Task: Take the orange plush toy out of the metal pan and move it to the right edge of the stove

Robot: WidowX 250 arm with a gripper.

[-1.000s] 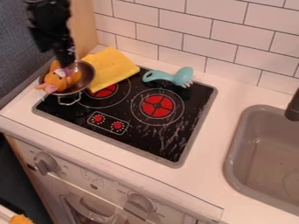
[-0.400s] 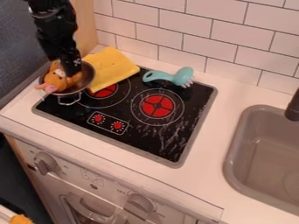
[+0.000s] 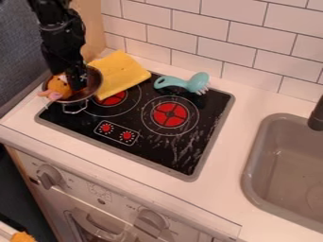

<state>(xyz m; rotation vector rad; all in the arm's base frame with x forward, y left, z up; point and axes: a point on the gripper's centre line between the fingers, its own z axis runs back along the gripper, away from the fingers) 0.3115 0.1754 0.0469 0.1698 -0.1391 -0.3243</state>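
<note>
Claw (image 3: 78, 85) at upper left, pointing down into the silver pot (image 3: 95, 82), right against the orange toy (image 3: 59, 88). Open or closed: can't tell; grip on the toy also unclear. Toy in the pot, pink part hanging over the near left rim. Pot on the left back corner of the black stove (image 3: 142, 149), wire handle on the near side. Yellow cloth (image 3: 120, 73) just right of the pot, partly on the stove, partly on the counter (image 3: 221, 172), lying over part of the left burner (image 3: 114, 99). Teal utensil (image 3: 180, 84) along the stove's back edge, looped handle to the left, pronged head to the right. Right burner (image 3: 170, 115) red, with white rings around. Two red dials (image 3: 116, 132) near the front left of the stove. Gray sink (image 3: 248, 170) at right, dark faucet (image 3: 317, 116) at its far side. White tiles (image 3: 246, 40) behind. Below the counter, oven front (image 3: 97, 192) with two gray knobs (image 3: 49, 177). Bit of something orange (image 3: 22, 237) at bottom left corner.
</note>
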